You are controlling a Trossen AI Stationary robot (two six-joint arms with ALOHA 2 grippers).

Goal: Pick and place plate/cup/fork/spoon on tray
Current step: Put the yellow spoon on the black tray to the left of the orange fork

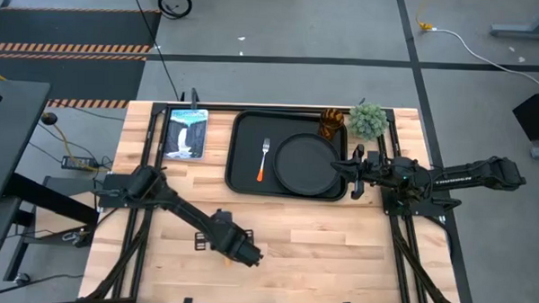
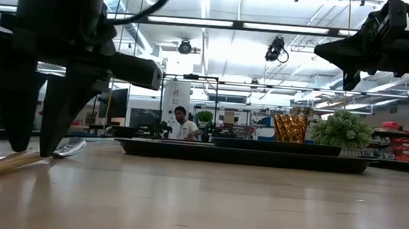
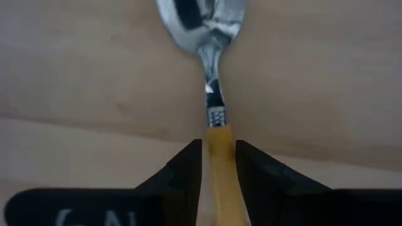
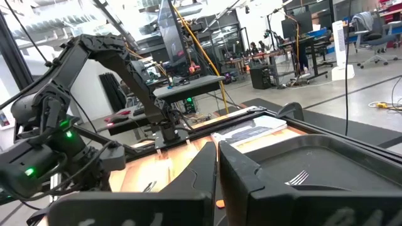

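Observation:
The spoon [image 3: 210,37], silver bowl and orange-yellow handle, lies on the wooden table near its near edge; its bowl also shows in the low view [image 2: 69,147]. My left gripper [image 1: 248,254] stands over it, fingers down and closed on the handle. The black tray [image 1: 243,124] lies at the far middle of the table, with the round black plate [image 1: 307,164] and the fork [image 1: 263,158] on it. The amber cup [image 1: 332,124] stands at the tray's far right corner. My right gripper [image 1: 350,168] hovers shut and empty over the tray's right edge. My left gripper pinches the spoon's handle [image 3: 219,141] between its two fingers, at the end next to the metal neck. The fingers point down from above and lie across the handle. The spoon lies flat on the table, its bowl [image 2: 69,147] past the fingers.
A small green plant [image 1: 368,121] stands right of the cup. A picture card [image 1: 186,133] lies left of the tray. Bare wood stretches between the spoon and the tray. A person [image 2: 182,124] sits far off in the room.

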